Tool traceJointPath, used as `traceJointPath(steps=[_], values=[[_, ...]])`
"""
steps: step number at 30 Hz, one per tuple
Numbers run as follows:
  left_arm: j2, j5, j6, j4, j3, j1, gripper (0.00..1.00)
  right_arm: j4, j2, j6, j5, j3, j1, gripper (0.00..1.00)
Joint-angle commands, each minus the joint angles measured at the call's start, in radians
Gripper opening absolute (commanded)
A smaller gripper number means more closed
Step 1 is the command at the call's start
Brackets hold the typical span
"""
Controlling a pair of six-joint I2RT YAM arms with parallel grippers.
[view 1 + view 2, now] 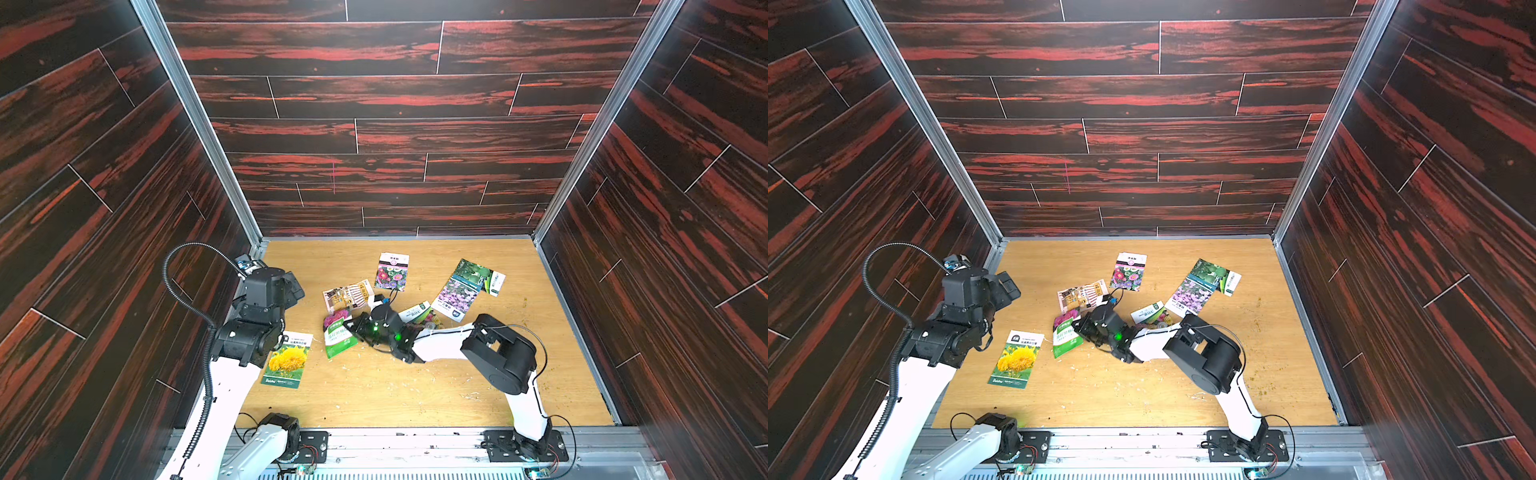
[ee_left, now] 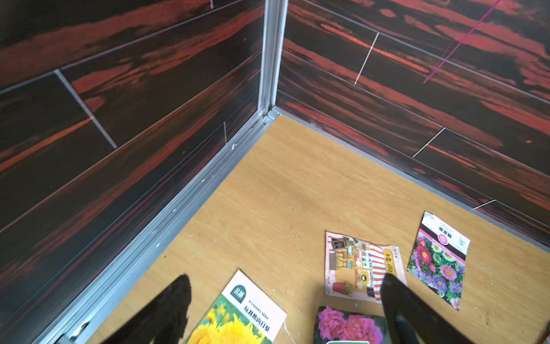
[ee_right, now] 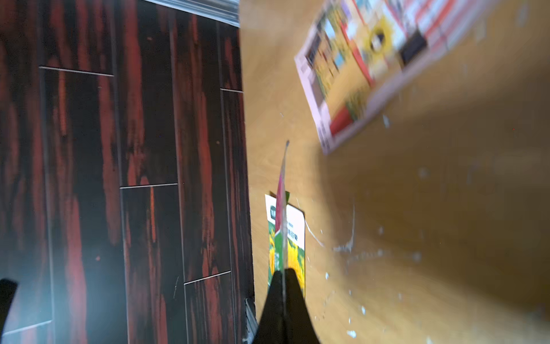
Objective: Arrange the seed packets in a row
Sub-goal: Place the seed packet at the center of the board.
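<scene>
Right wrist view: right claw [image 3: 283, 278] clenched on the pink-flower packet [image 3: 280, 208], seen edge-on. Over left, the left claw [image 2: 285, 286] gapes wide near the sunflower packet [image 2: 238, 315].

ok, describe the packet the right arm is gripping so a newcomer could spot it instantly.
Start at the middle of the light wooden tabletop, where the right gripper reaches. It pinches a glossy rectangular seed packet between the yellow sunflower packet and the cartoon shop packet. Unlike them, it shows dark pink blooms over a green lower half.
</scene>
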Motion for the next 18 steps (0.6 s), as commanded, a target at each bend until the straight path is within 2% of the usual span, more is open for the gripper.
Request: traceJointPath(steps=[1,6,13,18], values=[[-0.030,-0.040,-0.035,-0.068,0.012,0.009,1.00,-0.064,0.012,0.093,0.087,-0.011,0.048,0.00],[-0.044,-0.017,-0.056,-0.081,-0.015,0.015,1.00,-0.076,0.065,0.178,0.116,0.016,0.092,0.00],[-0.082,0.009,-0.062,-0.095,-0.047,0.016,1.00,-0.217,0.148,0.233,0.174,0.150,0.128,0.00],[-0.105,0.015,-0.053,-0.097,-0.077,0.019,1.00,-0.329,0.151,0.241,0.212,0.190,0.143,0.00]])
